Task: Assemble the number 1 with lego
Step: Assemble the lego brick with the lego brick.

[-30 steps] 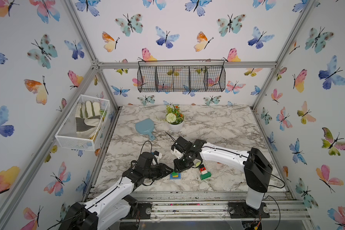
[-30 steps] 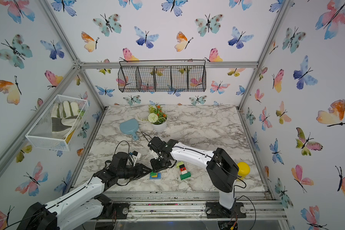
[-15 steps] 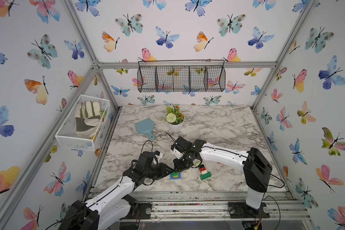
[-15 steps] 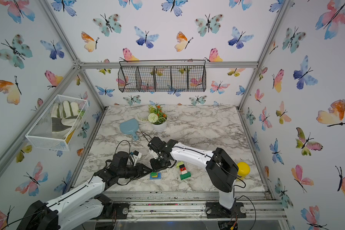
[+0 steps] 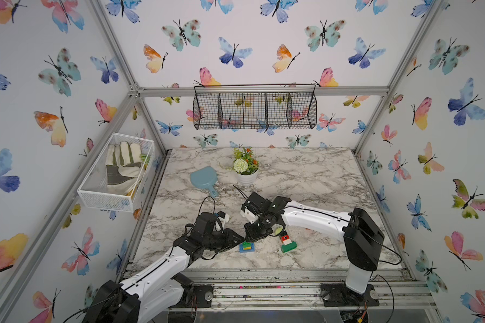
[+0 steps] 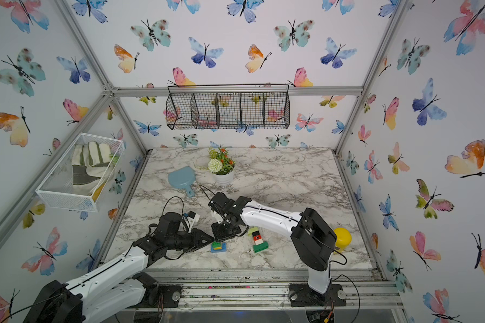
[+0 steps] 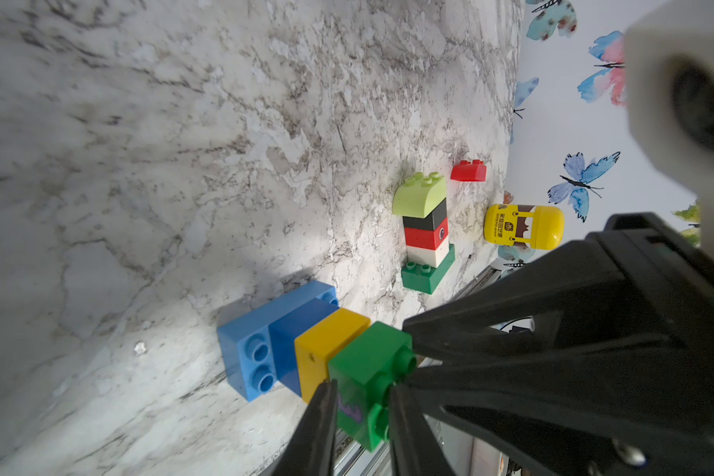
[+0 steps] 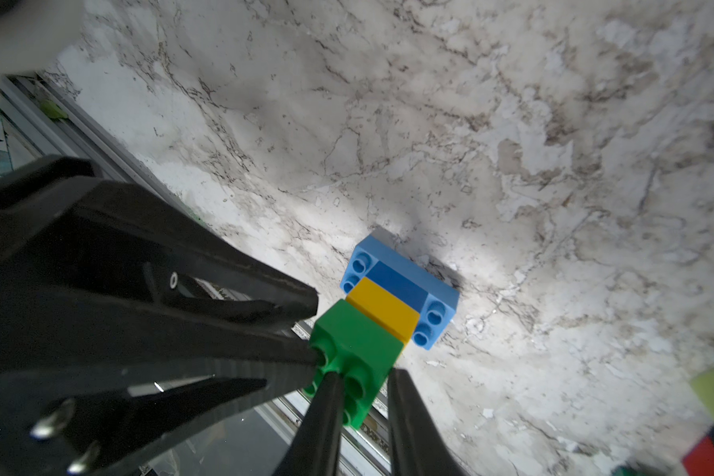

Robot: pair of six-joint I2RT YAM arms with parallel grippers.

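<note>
Left gripper (image 7: 361, 387): jaws part open at green square studded plastic brick (image 7: 367, 358), which tops yellow-and-blue brick stack (image 7: 283, 342) just beyond jaw tips. Right gripper (image 8: 361, 373): jaws part open beside the same brick, probably to press it home.

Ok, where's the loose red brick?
Left wrist view: the red brick lies on the table, right side, just past the lime end of the stack, near the yellow jar.

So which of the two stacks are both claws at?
The upright blue-based stack: left claw and right claw are both at its top green brick. The lime-topped stack lies on its side, apart, untouched.
</note>
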